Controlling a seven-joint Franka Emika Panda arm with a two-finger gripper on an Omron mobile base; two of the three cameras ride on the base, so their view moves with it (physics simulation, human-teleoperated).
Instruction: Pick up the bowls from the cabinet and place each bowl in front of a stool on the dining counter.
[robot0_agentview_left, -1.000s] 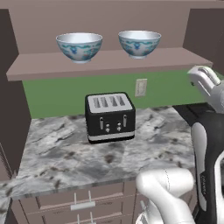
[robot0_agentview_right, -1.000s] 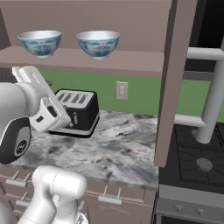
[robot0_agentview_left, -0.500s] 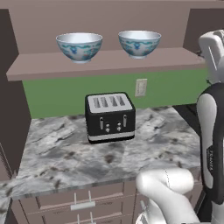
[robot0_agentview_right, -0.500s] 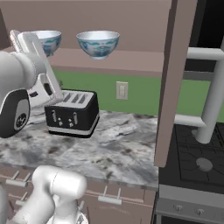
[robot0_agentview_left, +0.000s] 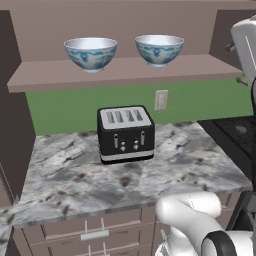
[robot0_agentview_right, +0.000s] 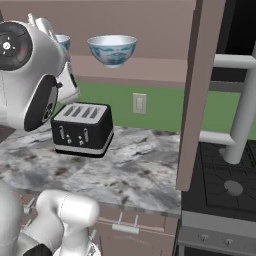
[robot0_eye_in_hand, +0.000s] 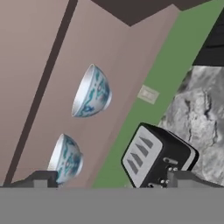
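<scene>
Left base view: two bowls (robot0_agentview_left: 90, 53) (robot0_agentview_left: 159, 49) upright, side by side and apart on the brown cabinet shelf (robot0_agentview_left: 125, 74), left one nearer the shelf's left end, right one near its middle. Below, a green wall with a pale outlet (robot0_agentview_left: 160, 99). Black four-slot toaster (robot0_agentview_left: 125, 133) standing on the marbled worktop (robot0_agentview_left: 125, 175), under the gap between the bowls. Drawer fronts with small grey handles (robot0_agentview_left: 94, 234) beneath the worktop edge. Part of the white arm (robot0_agentview_left: 247, 45) at the upper right edge, level with the shelf. Right base view: one bowl (robot0_agentview_right: 112, 50) in full sight on the shelf, the other (robot0_agentview_right: 62, 41) mostly hidden behind the arm (robot0_agentview_right: 30, 75), which fills the upper left. Toaster (robot0_agentview_right: 82, 129) on the worktop below; open cabinet door (robot0_agentview_right: 197, 95) edge-on to the right, with a grey bar handle (robot0_agentview_right: 240, 112); dark stove top (robot0_agentview_right: 225, 185) beyond it. Hand view, rolled sideways: both bowls (robot0_eye_in_hand: 92, 92) (robot0_eye_in_hand: 66, 158) seen on the shelf, well ahead of the gripper (robot0_eye_in_hand: 113, 178); toaster (robot0_eye_in_hand: 157, 157) between and beyond the fingertips (robot0_eye_in_hand: 41, 178). Fingers spread wide, pinching nothing, touching nothing.
</scene>
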